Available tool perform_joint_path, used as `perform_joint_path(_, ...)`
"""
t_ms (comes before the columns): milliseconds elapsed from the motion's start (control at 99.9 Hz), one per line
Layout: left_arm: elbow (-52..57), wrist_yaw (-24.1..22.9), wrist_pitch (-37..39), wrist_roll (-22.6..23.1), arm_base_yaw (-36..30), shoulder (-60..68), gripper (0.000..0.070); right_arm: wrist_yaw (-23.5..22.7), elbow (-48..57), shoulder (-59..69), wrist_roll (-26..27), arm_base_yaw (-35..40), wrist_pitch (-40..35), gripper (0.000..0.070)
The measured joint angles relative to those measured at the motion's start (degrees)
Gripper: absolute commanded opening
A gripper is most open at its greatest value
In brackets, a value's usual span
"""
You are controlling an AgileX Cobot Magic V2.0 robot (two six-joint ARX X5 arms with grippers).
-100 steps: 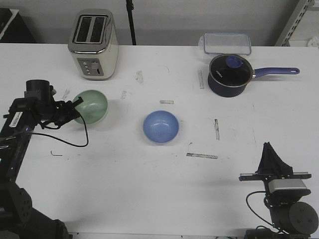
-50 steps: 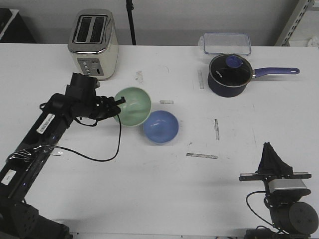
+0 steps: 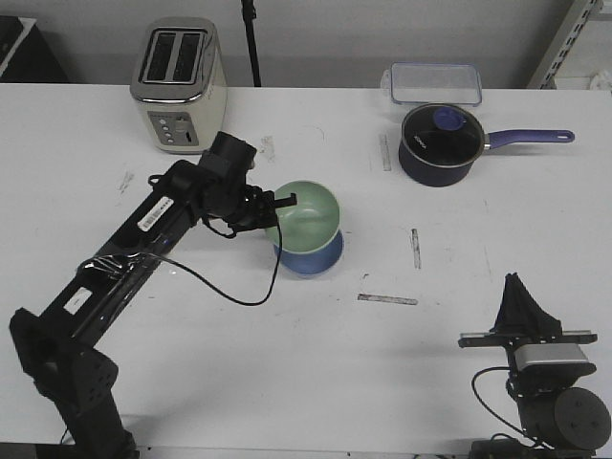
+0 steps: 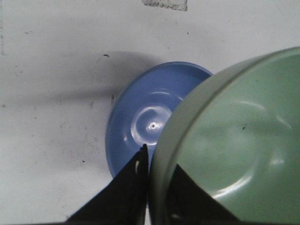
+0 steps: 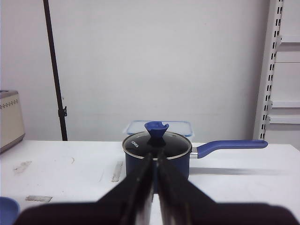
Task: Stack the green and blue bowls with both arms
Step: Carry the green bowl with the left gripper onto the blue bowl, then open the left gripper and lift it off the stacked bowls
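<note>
The pale green bowl (image 3: 308, 215) hangs just above the blue bowl (image 3: 320, 260) near the table's middle and covers most of it. My left gripper (image 3: 280, 203) is shut on the green bowl's rim on its left side. In the left wrist view the green bowl (image 4: 234, 140) fills the right of the frame over the blue bowl (image 4: 140, 122), with one finger (image 4: 131, 187) outside the rim and the other inside. My right gripper (image 3: 521, 296) rests shut and empty at the near right; its closed tips show in the right wrist view (image 5: 153, 161).
A toaster (image 3: 180, 84) stands at the back left. A dark saucepan with a purple handle (image 3: 442, 142) and a clear lidded box (image 3: 435, 82) stand at the back right. Tape marks (image 3: 387, 299) lie on the white table (image 3: 287, 382).
My left arm has carried the green bowl rightwards from the table's left to over the blue bowl. The right arm has not moved.
</note>
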Motion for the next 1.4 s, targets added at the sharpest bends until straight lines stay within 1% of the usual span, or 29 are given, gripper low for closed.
perform_joint_path(250,0.22,-0.04,0.11,0.00,-1.07,5.51,0.0001,0.00,0.00,0.00,0.00,0.00,-0.02,0.0010)
perform_joint_path(621,0.22,-0.07,-0.52,0.04,-0.90,8.46,0.0001,0.00,0.00,0.00,0.00,0.00,0.00,0.0010)
perform_joint_path(871,0.22,-0.15,-1.29,1.27,-0.68,8.85,0.0006,0.00,0.00,0.00,0.00,0.00,0.00,0.0010)
perform_joint_path(931,0.22,-0.15,-1.33,1.49,-0.57,8.85,0.0025,0.00,0.00,0.00,0.00,0.00,0.00,0.0010)
perform_joint_path(961,0.22,-0.15,-1.31,1.57,-0.50,8.85,0.0052,0.00,0.00,0.00,0.00,0.00,-0.02,0.0010)
perform_joint_path(1041,0.22,-0.17,-1.33,1.84,-0.42,8.85,0.0087,0.00,0.00,0.00,0.00,0.00,-0.02,0.0010)
perform_joint_path(1402,0.22,0.04,-1.25,2.67,-0.39,8.85,0.0093,0.00,0.00,0.00,0.00,0.00,0.00,0.0010)
